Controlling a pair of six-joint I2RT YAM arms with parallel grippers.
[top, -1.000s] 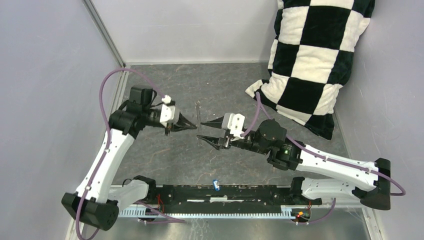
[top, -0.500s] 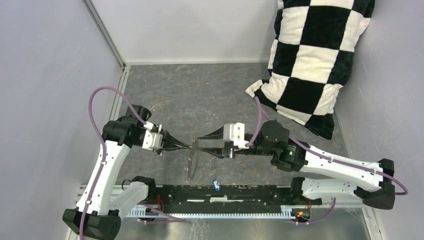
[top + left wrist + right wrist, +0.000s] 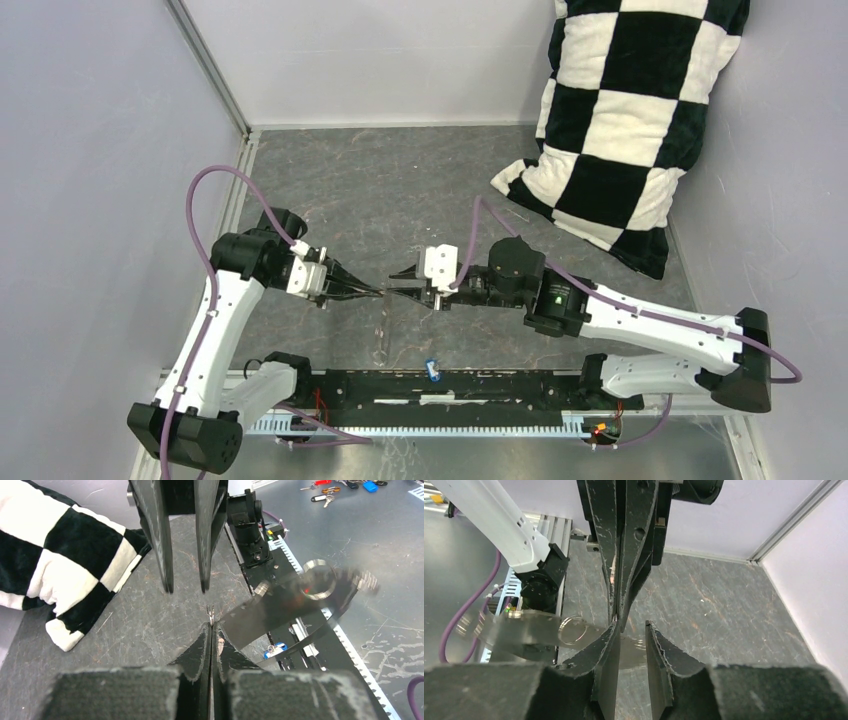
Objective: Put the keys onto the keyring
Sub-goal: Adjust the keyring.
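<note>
The keyring [image 3: 382, 330] hangs as a thin blurred grey streak from my left gripper [image 3: 378, 293], which is shut on its upper rim. In the left wrist view the pressed-together left fingertips [image 3: 210, 626] pinch the wire, and the ring [image 3: 280, 610] smears to the right. My right gripper [image 3: 398, 281] faces the left one tip to tip. Its jaws [image 3: 631, 630] stand apart, with the keyring's blurred band [image 3: 524, 630] passing beyond their tips. A small blue-headed key [image 3: 432, 369] lies by the near rail, below both grippers, and shows again in the left wrist view [image 3: 275, 650].
A black-and-white checked pillow [image 3: 630, 110] leans in the back right corner. The black rail [image 3: 500, 385] with the arm bases runs along the near edge. Grey walls close the left and back sides. Several coloured keys [image 3: 325, 487] lie on the metal surface beyond the rail.
My left gripper has moved toward the near side with the keyring, which now swings below it. My right gripper has slid left to meet it, and its jaws have narrowed.
</note>
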